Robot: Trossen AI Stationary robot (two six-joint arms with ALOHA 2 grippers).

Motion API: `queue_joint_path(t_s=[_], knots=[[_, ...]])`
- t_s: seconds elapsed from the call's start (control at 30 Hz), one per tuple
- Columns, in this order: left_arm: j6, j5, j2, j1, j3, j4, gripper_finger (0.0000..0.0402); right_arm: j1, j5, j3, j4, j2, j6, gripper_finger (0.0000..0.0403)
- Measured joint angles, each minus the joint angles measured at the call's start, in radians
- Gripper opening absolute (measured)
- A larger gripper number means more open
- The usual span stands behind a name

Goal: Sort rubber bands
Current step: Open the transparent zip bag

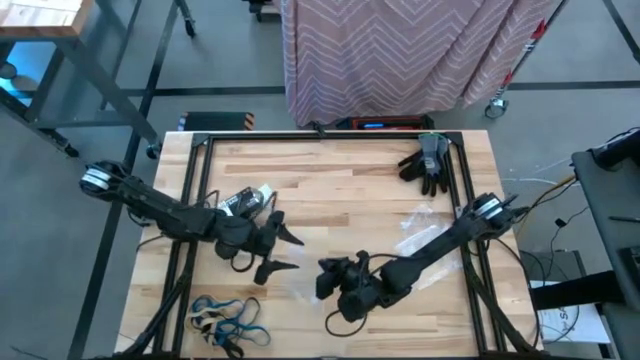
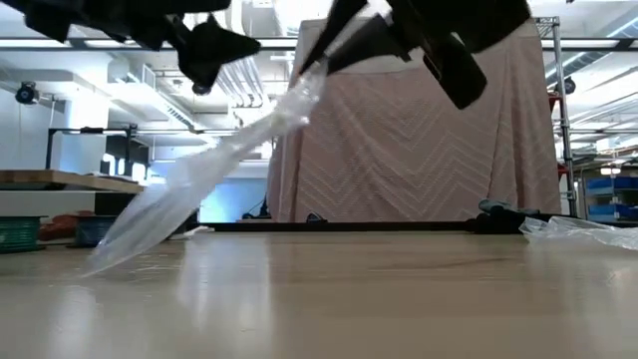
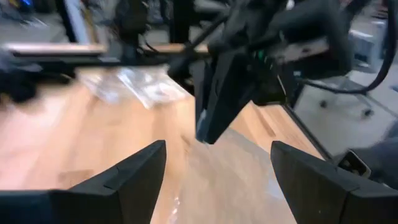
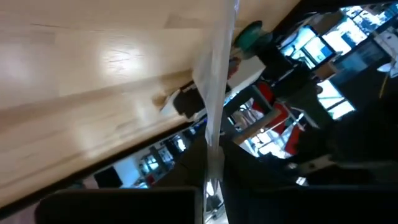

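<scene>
The rubber bands [image 1: 226,320], blue, tan and black loops, lie in a heap on the table near its front left corner, away from both grippers. My right gripper [image 1: 322,280] is at the middle front, shut on a clear plastic bag [image 2: 199,179]. My left gripper [image 1: 297,252] stands open just to its left. It points at the right gripper and the bag [image 3: 230,180], and nothing lies between its fingers [image 3: 137,174]. My right gripper pinches the clear bag's upper end [image 4: 210,168] between its two shut fingers. The bag's upper end is lifted. The rest slants down from the fingers [image 2: 311,80], and its lower end [image 2: 110,261] rests on the table.
A pair of dark grey gloves [image 1: 426,165] lies at the far right. Another crinkly clear bag [image 1: 420,228] lies under the right arm. A small black and white pack [image 1: 246,200] sits beside the left arm. A black frame [image 1: 330,135] borders the table.
</scene>
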Motion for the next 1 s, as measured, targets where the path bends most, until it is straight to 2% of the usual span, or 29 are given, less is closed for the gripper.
queue_joint_path(t_s=[0.07,0.23,0.57,0.7,0.83,1.0], knots=[[-0.008,0.046,0.031,0.012,0.011,-0.002,0.0280,0.003,-0.006,0.028,-0.004,0.012,-0.027,0.0012],[-0.010,0.087,0.107,0.046,0.047,-0.019,0.0276,0.009,-0.034,0.075,0.000,0.023,-0.039,0.0012],[-0.002,0.169,0.222,0.075,0.103,-0.034,0.0261,0.013,-0.045,0.087,-0.001,0.023,-0.048,0.0013],[0.020,0.210,0.259,0.075,0.130,-0.035,0.0242,0.006,-0.045,0.087,-0.001,0.023,-0.031,0.0013],[0.024,0.240,0.290,0.075,0.153,-0.036,0.0189,0.003,-0.045,0.087,-0.001,0.023,-0.004,0.0013],[0.025,0.241,0.296,0.075,0.178,-0.084,0.0066,0.004,-0.045,0.087,-0.005,0.023,0.110,0.0021]])
